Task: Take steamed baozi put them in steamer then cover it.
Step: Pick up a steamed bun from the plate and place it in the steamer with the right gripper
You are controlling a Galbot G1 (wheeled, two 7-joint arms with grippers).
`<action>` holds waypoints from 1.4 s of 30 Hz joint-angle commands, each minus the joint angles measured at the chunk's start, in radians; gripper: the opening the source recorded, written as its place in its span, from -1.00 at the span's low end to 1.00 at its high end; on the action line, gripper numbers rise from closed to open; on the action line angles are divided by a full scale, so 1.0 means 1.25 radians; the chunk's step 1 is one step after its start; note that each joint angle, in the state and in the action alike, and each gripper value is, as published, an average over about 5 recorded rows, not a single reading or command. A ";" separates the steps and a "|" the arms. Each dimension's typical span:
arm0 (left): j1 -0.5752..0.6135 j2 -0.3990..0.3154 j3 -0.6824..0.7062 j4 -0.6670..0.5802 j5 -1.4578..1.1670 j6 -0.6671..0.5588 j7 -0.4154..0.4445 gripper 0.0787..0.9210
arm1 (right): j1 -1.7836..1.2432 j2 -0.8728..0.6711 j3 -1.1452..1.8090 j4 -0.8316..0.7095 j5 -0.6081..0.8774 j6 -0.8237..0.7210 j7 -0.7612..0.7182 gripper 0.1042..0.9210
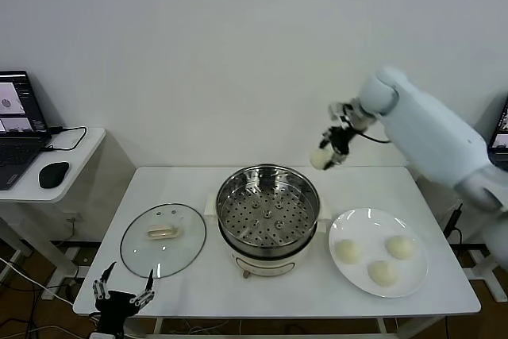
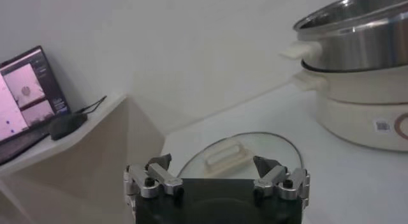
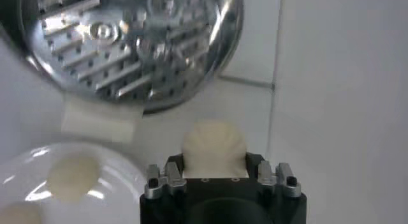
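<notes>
The steamer stands mid-table, open, its perforated tray bare; it also shows in the right wrist view and the left wrist view. My right gripper is shut on a steamed baozi and holds it in the air above the table's back edge, right of the steamer; the bun shows between the jaws. Three baozi lie on the white plate. The cover lies flat left of the steamer. My left gripper is open and empty above the table's front left corner.
A side desk with a laptop and a mouse stands to the left. The wall runs right behind the table.
</notes>
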 commanded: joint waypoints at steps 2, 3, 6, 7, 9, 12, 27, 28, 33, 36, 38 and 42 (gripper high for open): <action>0.001 -0.004 -0.001 0.008 0.009 -0.001 0.000 0.77 | 0.090 0.145 -0.067 -0.096 0.019 0.304 -0.069 0.18; 0.002 -0.006 -0.001 0.009 0.011 -0.001 0.000 0.77 | 0.085 0.145 -0.068 -0.089 0.018 0.351 -0.080 0.18; 0.003 -0.011 -0.001 0.012 0.016 -0.001 0.001 0.77 | 0.068 0.134 -0.081 -0.051 0.029 0.470 -0.082 0.18; 0.004 -0.013 -0.001 0.013 0.018 0.000 0.002 0.77 | 0.064 0.127 -0.090 -0.030 0.035 0.497 -0.074 0.18; 0.009 -0.015 -0.002 0.015 0.022 0.000 0.002 0.77 | 0.061 0.106 -0.116 0.018 0.052 0.531 -0.047 0.18; 0.017 -0.020 -0.003 0.020 0.027 0.000 0.001 0.77 | 0.054 0.079 -0.143 0.078 0.064 0.571 -0.017 0.19; 0.039 -0.027 -0.006 0.009 0.038 -0.004 -0.002 0.77 | -0.010 0.084 -0.129 0.160 -0.208 0.711 0.038 0.20; 0.040 -0.027 -0.006 0.009 0.038 -0.004 -0.003 0.77 | -0.012 0.087 -0.128 0.158 -0.212 0.711 0.039 0.20; 0.040 -0.028 -0.004 0.012 0.038 -0.004 -0.004 0.77 | -0.031 0.100 -0.124 0.135 -0.241 0.710 0.052 0.20; 0.037 -0.031 -0.003 0.015 0.037 -0.004 -0.004 0.77 | -0.054 0.104 -0.115 0.125 -0.258 0.710 0.057 0.20; 0.036 -0.032 -0.002 0.018 0.037 -0.003 -0.004 0.77 | -0.070 0.104 -0.104 0.124 -0.274 0.710 0.062 0.20; 0.033 -0.030 0.000 0.024 0.036 -0.003 -0.003 0.77 | -0.103 0.109 -0.082 0.114 -0.319 0.709 0.088 0.20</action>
